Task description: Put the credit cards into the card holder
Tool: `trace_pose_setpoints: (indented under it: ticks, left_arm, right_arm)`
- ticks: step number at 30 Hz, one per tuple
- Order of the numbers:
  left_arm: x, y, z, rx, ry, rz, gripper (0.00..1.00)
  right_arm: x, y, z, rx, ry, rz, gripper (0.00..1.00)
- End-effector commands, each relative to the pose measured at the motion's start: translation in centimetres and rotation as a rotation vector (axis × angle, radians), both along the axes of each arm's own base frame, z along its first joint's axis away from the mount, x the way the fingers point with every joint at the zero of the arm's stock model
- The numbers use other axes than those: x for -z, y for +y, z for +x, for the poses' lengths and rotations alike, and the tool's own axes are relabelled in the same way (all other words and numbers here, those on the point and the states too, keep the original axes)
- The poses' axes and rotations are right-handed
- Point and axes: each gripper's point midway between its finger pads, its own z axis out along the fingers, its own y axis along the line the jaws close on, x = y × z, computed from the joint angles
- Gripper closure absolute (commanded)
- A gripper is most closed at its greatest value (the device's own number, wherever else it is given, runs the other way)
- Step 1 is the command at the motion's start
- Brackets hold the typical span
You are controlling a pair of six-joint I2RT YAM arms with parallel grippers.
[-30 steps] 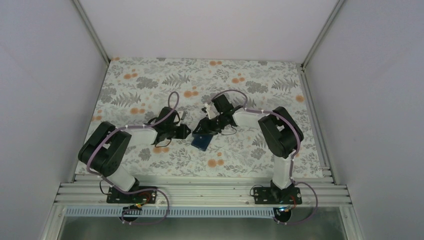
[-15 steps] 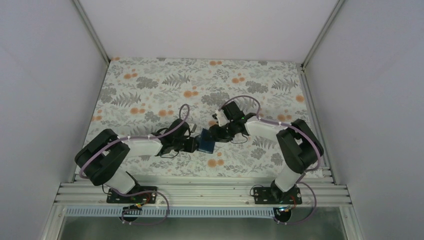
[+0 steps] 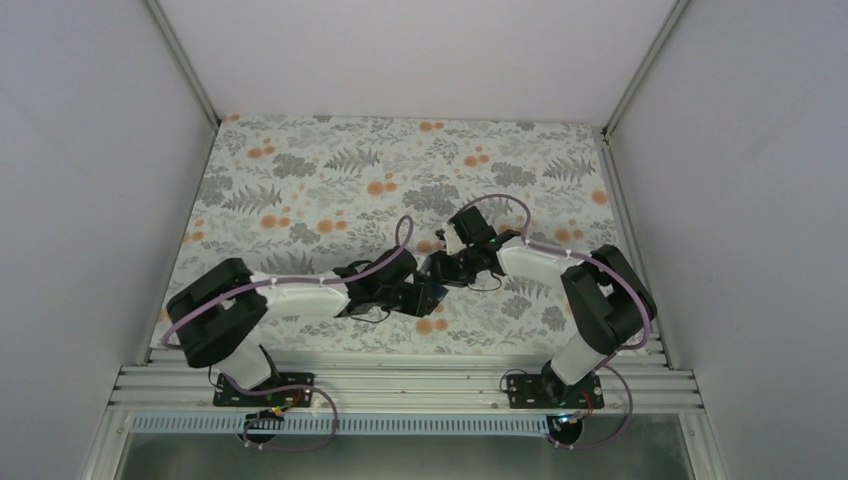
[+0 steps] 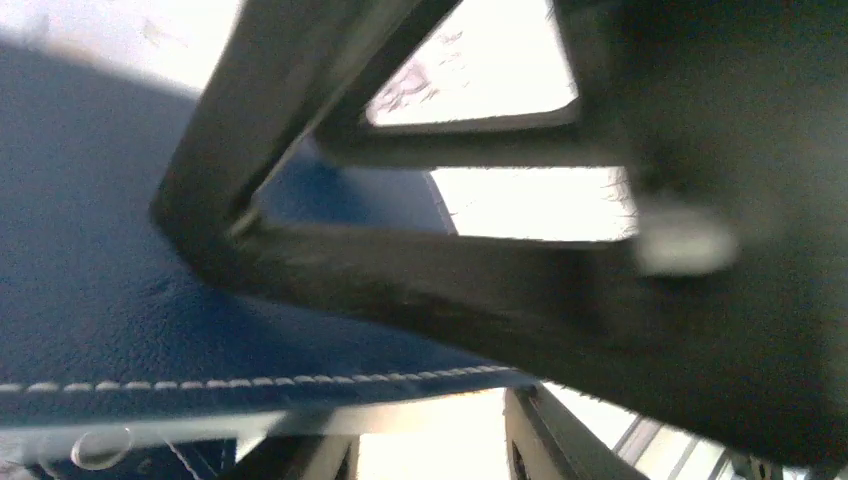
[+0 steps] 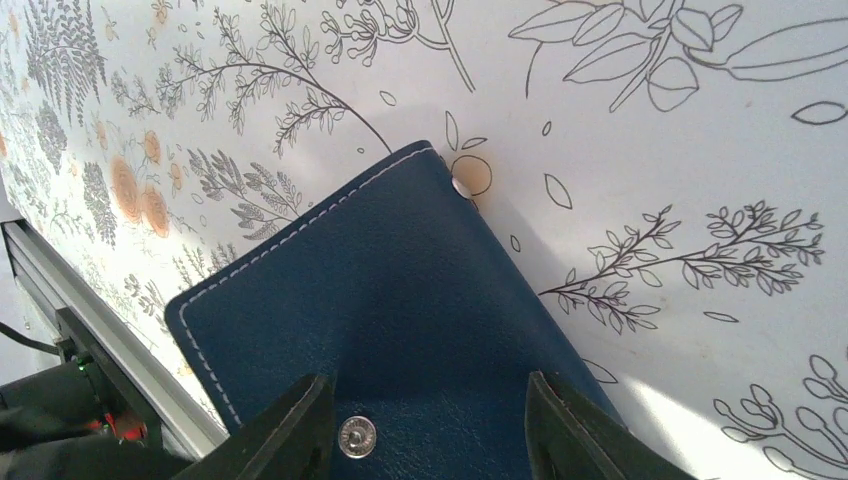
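The card holder (image 3: 434, 293) is a dark navy wallet with white stitching, lying on the floral cloth between my two grippers. In the right wrist view it (image 5: 400, 290) lies closed under my right gripper (image 5: 425, 420). That gripper is open, its fingers astride the wallet's near part beside a metal snap (image 5: 357, 437). My left gripper (image 3: 418, 297) is at the wallet's left side. In the left wrist view its fingers show apart at the bottom (image 4: 430, 450), just under the wallet's stitched edge (image 4: 100, 300), behind a dark finger frame (image 4: 400, 290). No credit cards show.
The floral cloth (image 3: 300, 170) covers the table. An aluminium rail (image 3: 400, 385) runs along the near edge and also shows in the right wrist view (image 5: 60, 290). White walls stand on both sides and at the back.
My left arm has reached rightward until its gripper meets the wallet. The wallet and my right gripper have shifted a little right and nearer.
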Motion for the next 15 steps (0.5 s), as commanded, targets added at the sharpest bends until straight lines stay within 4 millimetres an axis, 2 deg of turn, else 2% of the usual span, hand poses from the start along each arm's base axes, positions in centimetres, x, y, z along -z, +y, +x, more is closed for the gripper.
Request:
trace_pose_setpoints:
  ticks: [1,3,5,10,15]
  left_arm:
    - [-4.5,0.4,1.1,-0.045,-0.070,-0.013,0.56]
    - [-5.2,1.9,1.1,-0.061,-0.091,0.050,0.46]
    - [-5.6,3.4,1.2,-0.079,-0.116,0.109,0.40]
    - [-4.5,6.0,0.6,-0.108,-0.126,0.187,0.39]
    - [-2.0,6.4,-0.5,-0.098,-0.127,0.244,0.40]
  right_arm:
    - [-1.2,0.2,0.4,-0.009,-0.029,-0.015,0.49]
    - [-1.6,0.2,0.6,-0.017,-0.040,-0.016,0.49]
    - [-1.8,0.4,0.6,-0.029,-0.042,-0.010,0.49]
    - [-2.1,0.7,0.4,-0.058,-0.047,0.009,0.49]
    - [-2.2,0.8,0.3,-0.077,-0.049,0.011,0.49]
